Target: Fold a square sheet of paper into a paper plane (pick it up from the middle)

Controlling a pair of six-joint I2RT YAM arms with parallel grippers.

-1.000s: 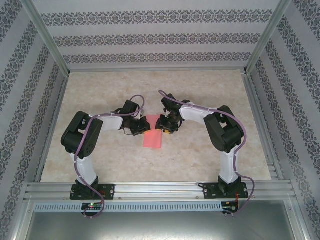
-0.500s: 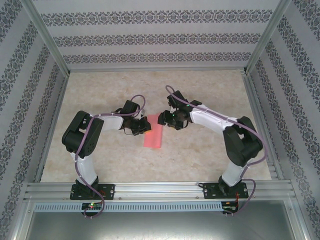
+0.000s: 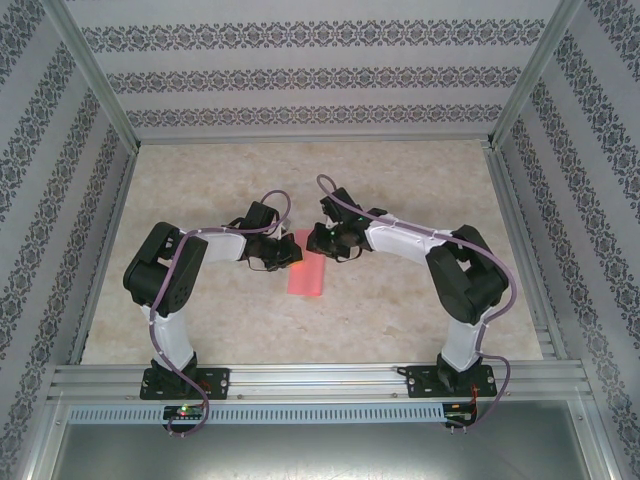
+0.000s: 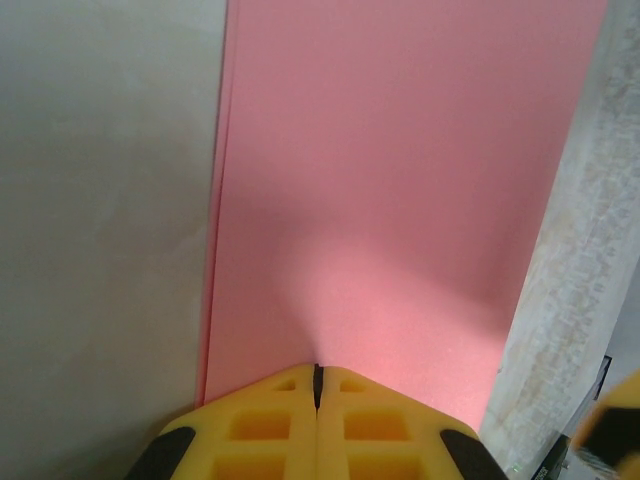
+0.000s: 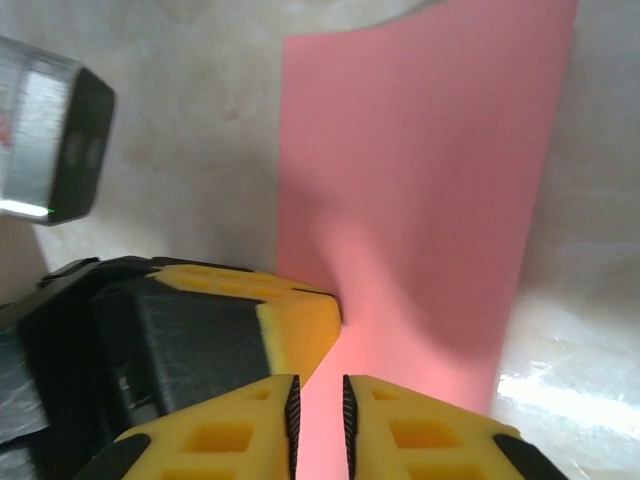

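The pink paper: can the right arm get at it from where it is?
Probably yes. The right hand hangs just over one end of the pink paper, fingers slightly apart; the left hand beside it leaves most uncovered.

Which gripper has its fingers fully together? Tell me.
The left gripper: its yellow fingers meet with no gap, over the pink paper. The right gripper shows a narrow slit between its fingers.

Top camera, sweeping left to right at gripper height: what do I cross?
left arm → left gripper → pink paper, lying flat → right gripper → right arm
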